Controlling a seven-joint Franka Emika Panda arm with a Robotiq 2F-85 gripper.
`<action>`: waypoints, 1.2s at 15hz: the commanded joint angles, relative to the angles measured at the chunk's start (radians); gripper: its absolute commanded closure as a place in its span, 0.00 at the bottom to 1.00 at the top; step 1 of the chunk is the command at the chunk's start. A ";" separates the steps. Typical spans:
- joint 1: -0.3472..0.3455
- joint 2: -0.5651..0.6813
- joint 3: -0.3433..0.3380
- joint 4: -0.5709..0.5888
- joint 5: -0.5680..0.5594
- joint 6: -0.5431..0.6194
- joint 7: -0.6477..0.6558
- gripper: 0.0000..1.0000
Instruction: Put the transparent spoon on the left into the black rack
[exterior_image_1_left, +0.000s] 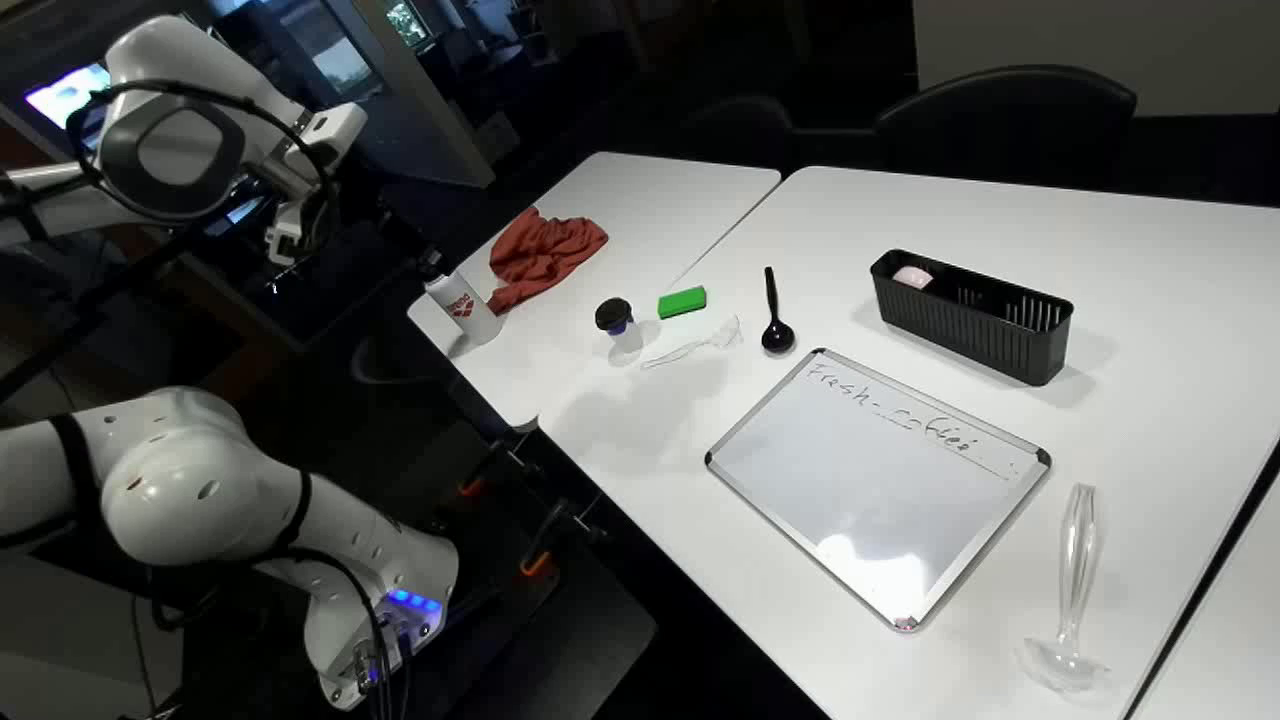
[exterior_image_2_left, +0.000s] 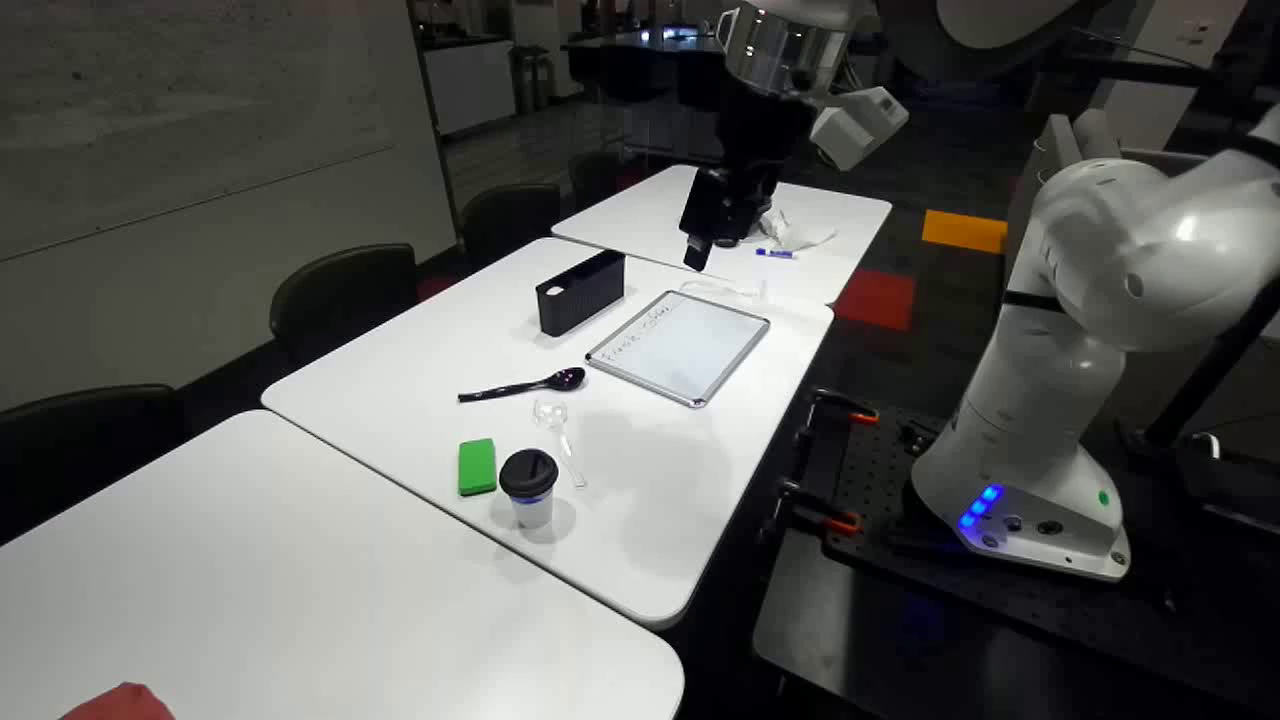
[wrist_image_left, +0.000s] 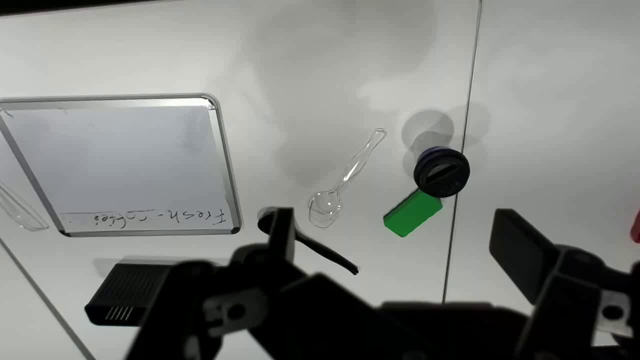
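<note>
The transparent spoon (exterior_image_1_left: 692, 347) lies flat on the white table between the lidded cup and the black spoon. It also shows in an exterior view (exterior_image_2_left: 562, 440) and in the wrist view (wrist_image_left: 350, 172), its bowl toward the black spoon. The black rack (exterior_image_1_left: 965, 325) stands beyond the whiteboard with a pale round item at one end. It shows in an exterior view (exterior_image_2_left: 582, 297) and, partly hidden by a finger, in the wrist view (wrist_image_left: 127, 287). My gripper (wrist_image_left: 395, 222) is wide open and empty, high above the table. It also shows in an exterior view (exterior_image_2_left: 697, 252).
A whiteboard (exterior_image_1_left: 880, 500) with writing lies by the rack. A black spoon (exterior_image_1_left: 775, 320), green eraser (exterior_image_1_left: 682, 302) and upright lidded cup (exterior_image_1_left: 616, 320) are near the transparent spoon. A longer clear utensil (exterior_image_1_left: 1077, 570) lies past the whiteboard. A bottle (exterior_image_1_left: 465, 308) and red cloth (exterior_image_1_left: 545, 250) stand farther off.
</note>
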 joint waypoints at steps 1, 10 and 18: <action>0.003 0.001 -0.004 0.001 -0.004 -0.004 0.002 0.00; -0.118 0.131 0.007 0.072 -0.080 0.140 0.059 0.00; -0.580 0.579 0.241 0.244 -0.347 0.506 0.527 0.00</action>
